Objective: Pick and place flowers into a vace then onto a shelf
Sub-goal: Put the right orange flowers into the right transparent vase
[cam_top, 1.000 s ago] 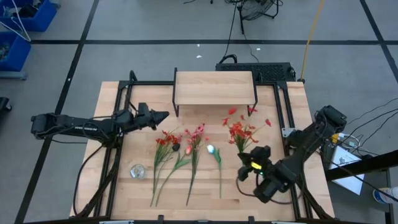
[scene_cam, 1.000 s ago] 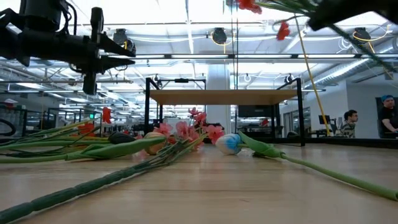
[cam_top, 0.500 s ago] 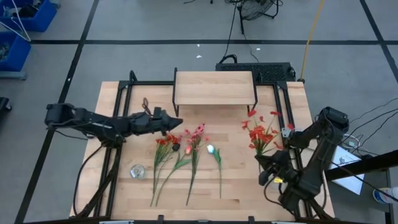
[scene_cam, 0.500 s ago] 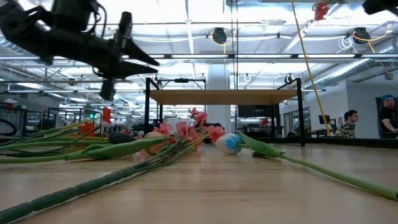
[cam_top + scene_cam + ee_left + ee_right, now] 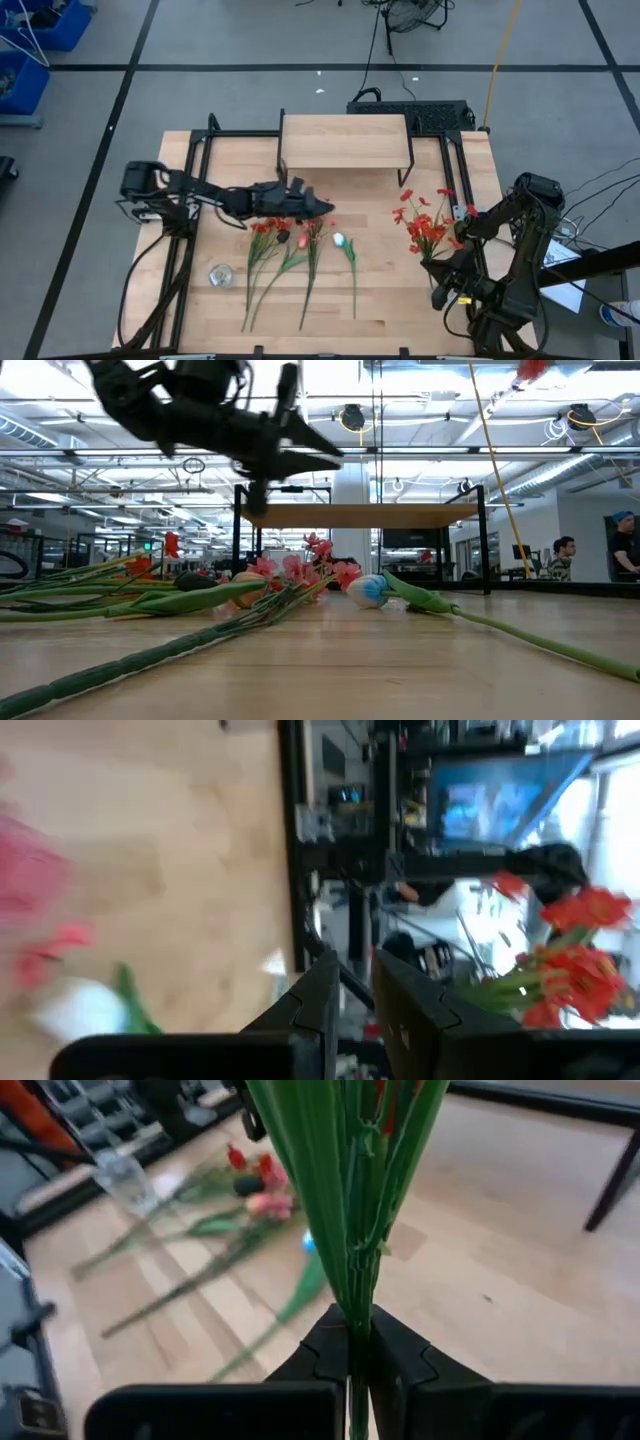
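Flowers (image 5: 345, 1200) clamped in right gripper (image 5: 358, 1342), lifted.

Red flowers (image 5: 425, 222) lifted, apparently upright; other stems (image 5: 300, 255) lie flat near the shelf (image 5: 345, 140).

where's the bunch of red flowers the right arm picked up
In the high view, the red flower bunch is on the right side, held up by the right pincer, right of the shelf and apart from the loose flowers.

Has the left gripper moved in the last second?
Yes. The left gripper has swung rightward across the table in the high view, from left of the shelf to below its front edge.
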Available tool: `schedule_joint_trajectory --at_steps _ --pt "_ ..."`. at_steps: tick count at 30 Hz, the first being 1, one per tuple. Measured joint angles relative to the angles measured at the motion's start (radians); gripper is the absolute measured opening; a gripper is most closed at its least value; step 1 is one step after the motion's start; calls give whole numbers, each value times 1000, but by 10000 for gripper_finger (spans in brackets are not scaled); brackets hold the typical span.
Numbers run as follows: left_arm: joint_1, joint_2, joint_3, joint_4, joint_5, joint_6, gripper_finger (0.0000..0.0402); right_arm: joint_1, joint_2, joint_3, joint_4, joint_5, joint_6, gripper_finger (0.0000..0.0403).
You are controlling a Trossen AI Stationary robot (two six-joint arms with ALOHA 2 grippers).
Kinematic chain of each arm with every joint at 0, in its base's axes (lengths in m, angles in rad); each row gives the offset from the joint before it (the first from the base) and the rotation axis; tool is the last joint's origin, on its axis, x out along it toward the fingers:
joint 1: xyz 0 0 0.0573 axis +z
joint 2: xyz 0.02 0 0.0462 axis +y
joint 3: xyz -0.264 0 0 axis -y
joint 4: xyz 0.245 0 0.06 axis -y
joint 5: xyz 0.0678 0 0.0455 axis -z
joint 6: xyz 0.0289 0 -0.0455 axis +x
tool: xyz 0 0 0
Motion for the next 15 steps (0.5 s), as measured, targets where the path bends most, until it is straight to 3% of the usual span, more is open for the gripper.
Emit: schedule_joint_trajectory --at_steps 3,7,12,15 --pt "-19 72 89 3 40 11 67 30 0 1 1 11 19 7" --pt "-42 158 200 -1 45 43 67 68 0 2 0 -83 25 7" --pt "-65 242 335 0 85 126 67 109 0 2 -1 -57 52 7" --pt "-80 287 422 0 131 182 67 110 0 11 -1 12 55 7"
